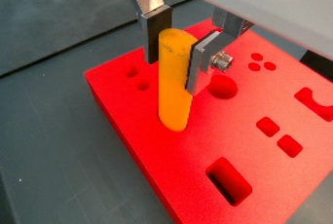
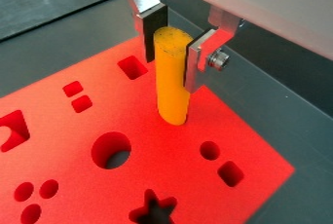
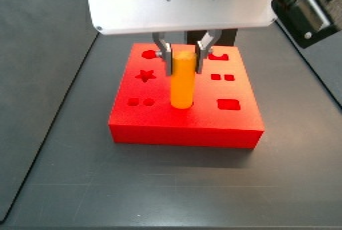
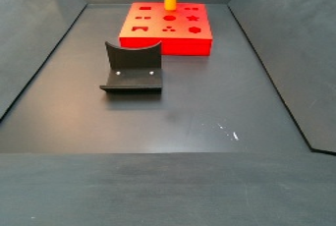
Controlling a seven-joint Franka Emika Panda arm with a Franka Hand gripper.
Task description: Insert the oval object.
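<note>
1. The orange peg stands upright on the red block, its lower end meeting the block's top face; in both wrist views the tip seems to sit at or just inside a hole, though the hole's rim is hidden by the peg itself.
2. Most of the peg's length shows above the block in a side view, so I judge the insertion begun at most: lined up and touching, not pushed home.
3. What is left, by my reading, is to press the peg straight down until it is seated, then let go and lift away.
4. The claw pinches the peg near its upper end, one silver finger on each side, the dark pads flat against the peg.
5. The arm hangs straight down over the edge of the block farthest from the fixture, with the wrist's white housing directly above the peg.
6. The block lies on the dark table at its far end; the other holes, among them a star and a round one, are empty.
7. The fixture stands on the table well apart from the block, nearer the camera, and nothing touches it.
</note>
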